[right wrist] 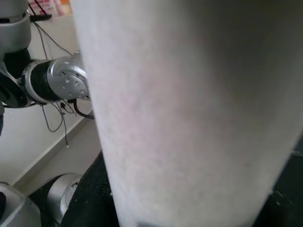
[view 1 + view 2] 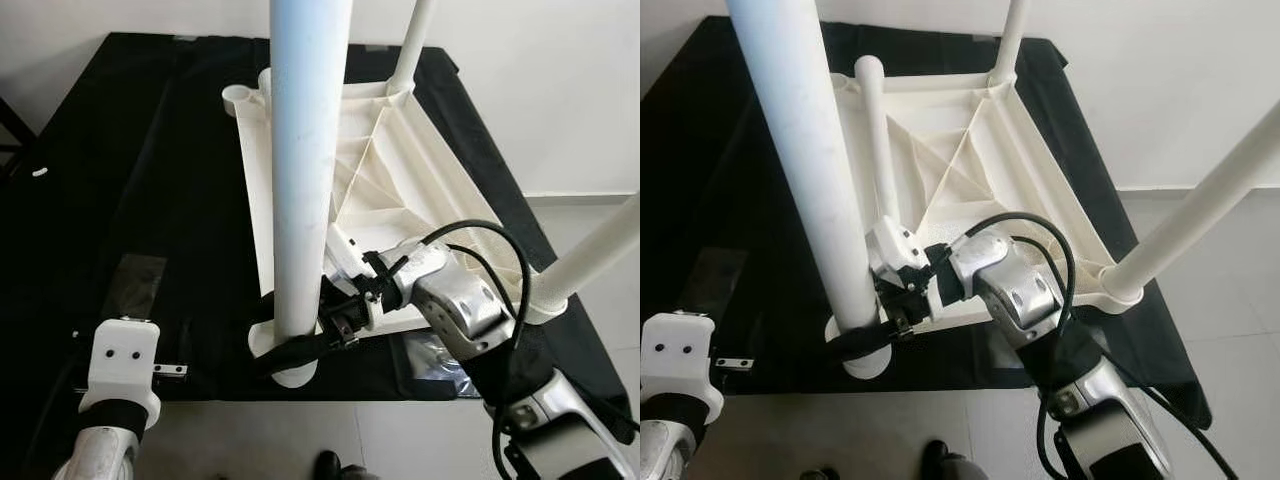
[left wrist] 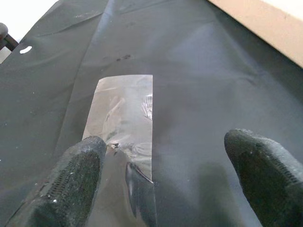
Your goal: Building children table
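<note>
Upturned tabletop (image 2: 400,150) on black cloth (image 2: 150,200); right gripper (image 2: 300,345) pinches the near-left leg (image 2: 305,150), not yet in its corner socket (image 2: 292,372). Left gripper (image 3: 165,175), fingers spread, hovers over the cloth.

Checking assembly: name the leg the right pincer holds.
The near-left leg, closest to the camera; the right pincer closes around its base. Two others stand in their sockets; one lies loose on the tabletop.

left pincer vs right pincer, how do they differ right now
The right pincer is shut on the near table leg, low down above its socket; the left pincer is open and holds nothing. The right reaches over the upturned white tabletop; the left hovers over the black cloth by a clear plastic strip. Both have black fingers.
</note>
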{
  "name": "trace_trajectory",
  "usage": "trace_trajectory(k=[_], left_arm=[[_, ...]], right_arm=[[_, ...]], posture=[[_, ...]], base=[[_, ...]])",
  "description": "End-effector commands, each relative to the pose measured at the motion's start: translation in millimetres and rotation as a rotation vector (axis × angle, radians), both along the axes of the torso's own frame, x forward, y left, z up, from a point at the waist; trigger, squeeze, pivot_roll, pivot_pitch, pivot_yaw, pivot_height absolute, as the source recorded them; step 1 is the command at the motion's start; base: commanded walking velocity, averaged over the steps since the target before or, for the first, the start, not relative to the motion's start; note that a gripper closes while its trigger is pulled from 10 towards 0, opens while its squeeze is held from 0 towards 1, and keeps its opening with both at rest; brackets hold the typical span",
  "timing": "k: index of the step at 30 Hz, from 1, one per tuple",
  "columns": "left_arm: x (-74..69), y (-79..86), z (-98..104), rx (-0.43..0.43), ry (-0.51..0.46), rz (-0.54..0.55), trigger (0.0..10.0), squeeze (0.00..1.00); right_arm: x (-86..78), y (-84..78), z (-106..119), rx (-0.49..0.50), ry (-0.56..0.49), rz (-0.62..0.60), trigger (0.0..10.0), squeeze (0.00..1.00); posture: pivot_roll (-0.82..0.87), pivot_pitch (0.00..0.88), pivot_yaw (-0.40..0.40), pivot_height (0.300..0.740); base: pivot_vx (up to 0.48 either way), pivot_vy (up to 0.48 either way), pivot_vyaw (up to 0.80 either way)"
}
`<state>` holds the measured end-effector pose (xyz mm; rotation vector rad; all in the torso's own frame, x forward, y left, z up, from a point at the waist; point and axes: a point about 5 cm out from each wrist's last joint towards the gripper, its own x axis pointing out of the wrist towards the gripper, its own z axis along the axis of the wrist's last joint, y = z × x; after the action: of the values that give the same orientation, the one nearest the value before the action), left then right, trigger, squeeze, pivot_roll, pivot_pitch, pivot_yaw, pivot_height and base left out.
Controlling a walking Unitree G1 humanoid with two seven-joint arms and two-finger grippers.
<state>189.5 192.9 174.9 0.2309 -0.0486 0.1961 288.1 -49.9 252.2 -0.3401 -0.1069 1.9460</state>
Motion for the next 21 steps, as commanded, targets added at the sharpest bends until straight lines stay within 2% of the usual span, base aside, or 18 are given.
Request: trace_trajectory(k=[1, 7, 8, 16, 21], left_arm=[[-3.2, 0.7, -1, 0.011, 0.014, 0.013, 10.0, 0.0], [-4.8, 0.9, 1, 0.009, 0.006, 0.032, 10.0, 0.0], [-5.7, 0.6, 1, 0.007, 0.002, 0.041, 10.0, 0.0], [-7.7, 0.2, 3, 0.007, 0.0, 0.049, 10.0, 0.0], [-14.6, 7.6, 5, 0.027, -0.002, 0.106, 10.0, 0.0]], right_arm=[[3.1, -3.2, 3, -0.01, -0.019, 0.01, 10.0, 0.0], [8.3, 2.6, 5, -0.021, -0.033, 0.035, 10.0, 0.0], [10.5, 8.8, 5, -0.014, -0.023, 0.036, 10.0, 0.0], [11.6, 15.5, 5, -0.005, 0.003, 0.06, 10.0, 0.0], [5.1, 31.1, 3, -0.048, 0.013, 0.193, 10.0, 0.0]], posture=[[0.03, 0.333, -0.11, 0.74], [0.03, 0.339, -0.126, 0.74], [0.03, 0.342, -0.133, 0.74], [0.04, 0.35, -0.146, 0.74], [0.04, 0.366, -0.169, 0.74]], base=[[0.0, 0.0, 0.0], [0.0, 0.0, 0.0], [0.0, 0.0, 0.0], [0.0, 0.0, 0.0], [0.0, 0.0, 0.0]])
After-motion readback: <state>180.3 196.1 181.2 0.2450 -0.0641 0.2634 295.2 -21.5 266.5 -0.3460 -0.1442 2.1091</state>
